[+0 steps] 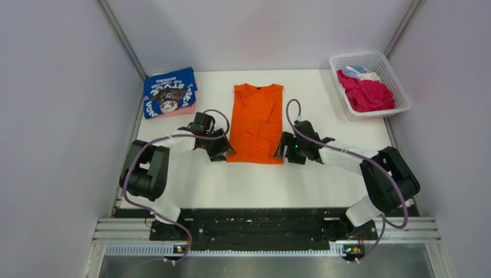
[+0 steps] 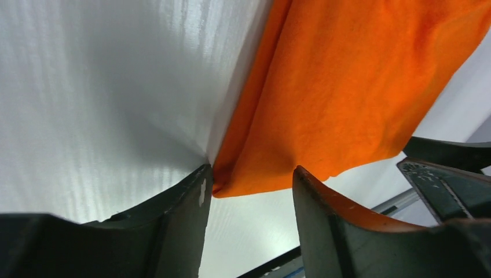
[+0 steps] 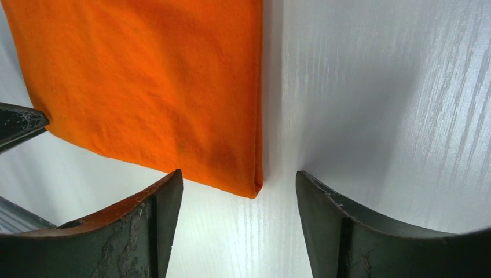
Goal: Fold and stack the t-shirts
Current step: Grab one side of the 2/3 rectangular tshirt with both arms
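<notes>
- Plain bright orange cloth t-shirt point(image 1: 257, 121): lay with its two near hem corners in the gaps of the two pincers.
- Left gripper point(image 2: 252, 179): stood with dark curved fingers apart and clamped on nothing; reached low over the shirt's near left corner, which sat in the gap close against one finger.
- Right gripper point(image 3: 238, 179): stood likewise with fingers apart and held nothing; straddled the folded near right corner, apart from both fingers.
- Orange shirt again: lay flat mid-table as a long narrow strip, sleeves folded in, collar at the far end, hem nearest the arms.
- White table point(image 1: 231, 185): bore the shirt and both lowered wrists.
- Folded blue t-shirt with white-lettered print point(image 1: 169, 92): sat at the far left corner on top of a folded pink t-shirt point(image 1: 173, 112), well apart from the orange one.
- White plastic lattice basket point(image 1: 399, 107): stood at the far right and held a crumpled magenta t-shirt point(image 1: 366, 94) and a light-blue t-shirt point(image 1: 356, 71).
</notes>
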